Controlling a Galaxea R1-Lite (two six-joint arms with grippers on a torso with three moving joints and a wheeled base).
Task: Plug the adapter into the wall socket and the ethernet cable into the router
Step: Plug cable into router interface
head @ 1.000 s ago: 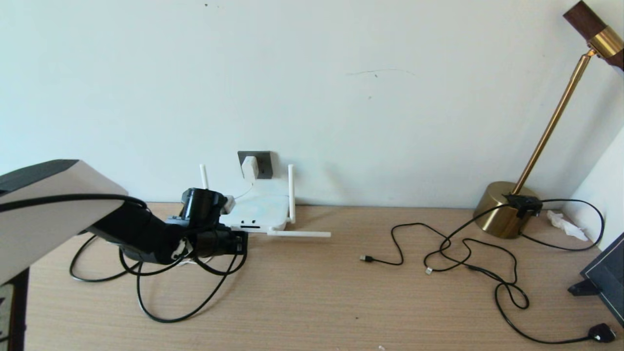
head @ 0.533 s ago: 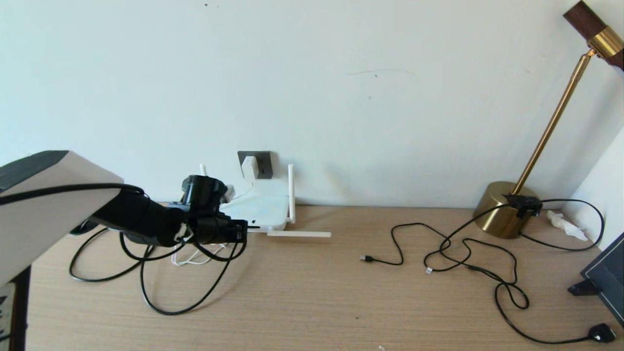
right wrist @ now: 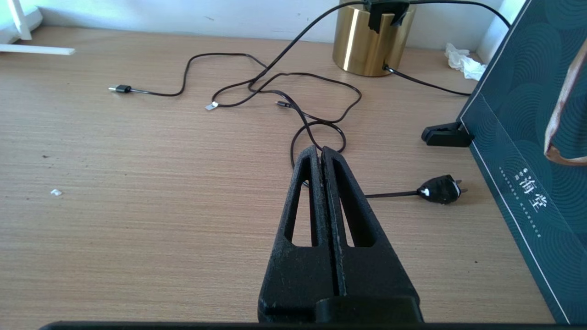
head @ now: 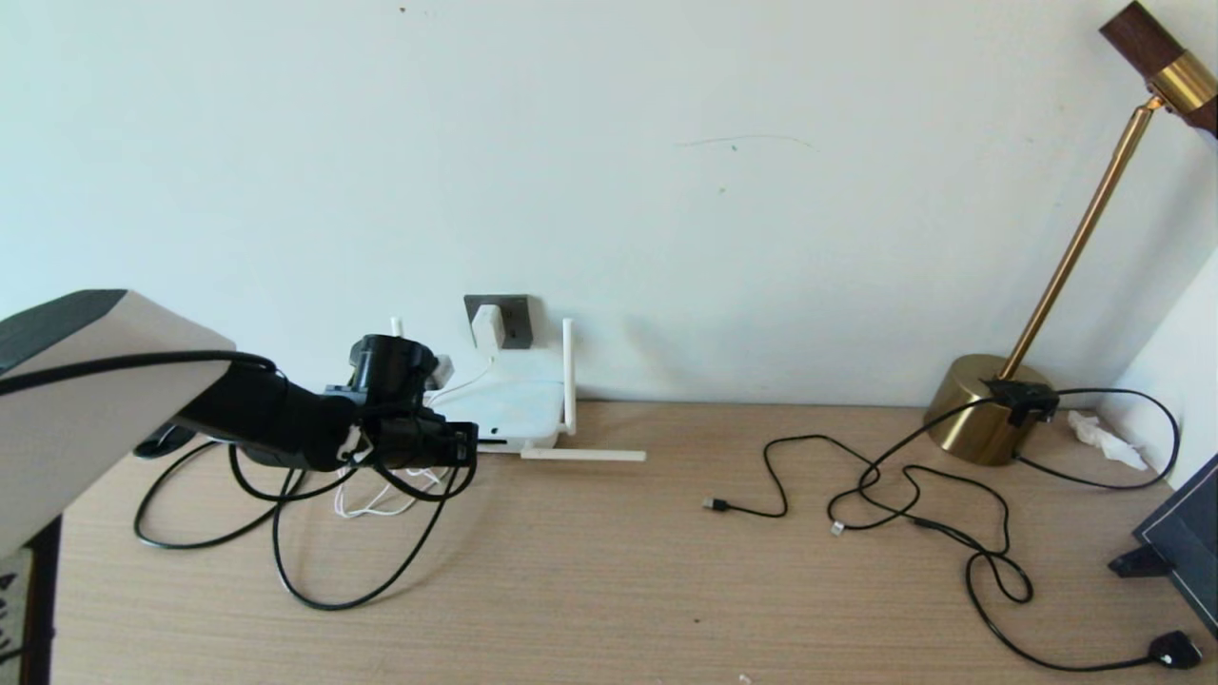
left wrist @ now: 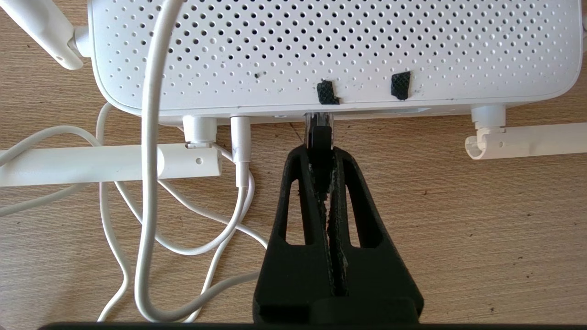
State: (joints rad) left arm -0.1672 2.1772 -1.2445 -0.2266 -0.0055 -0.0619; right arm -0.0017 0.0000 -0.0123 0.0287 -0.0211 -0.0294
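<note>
The white adapter [head: 487, 326] sits plugged into the dark grey wall socket [head: 514, 317], its thin white cord [left wrist: 149, 151] draped over the router. The white router [head: 504, 404] [left wrist: 330, 50] lies against the wall, one antenna [head: 582, 456] flat on the table. My left gripper [head: 466, 447] [left wrist: 320, 153] is shut on the ethernet cable's clear connector [left wrist: 319, 126], whose tip touches the router's port edge. The black ethernet cable [head: 324, 595] loops on the table in front of my left arm. My right gripper [right wrist: 319, 153] is shut and empty, out of the head view.
Thin black cables [head: 913, 495] with small plugs sprawl at the right, one ending in a black plug [head: 1172, 650]. A brass lamp [head: 985, 409] stands at the back right, with a dark box [right wrist: 527, 137] and crumpled tissue [head: 1104, 440] near it.
My left gripper has moved forward towards the router with the connector, and the cable loops on the table have shifted with it.
</note>
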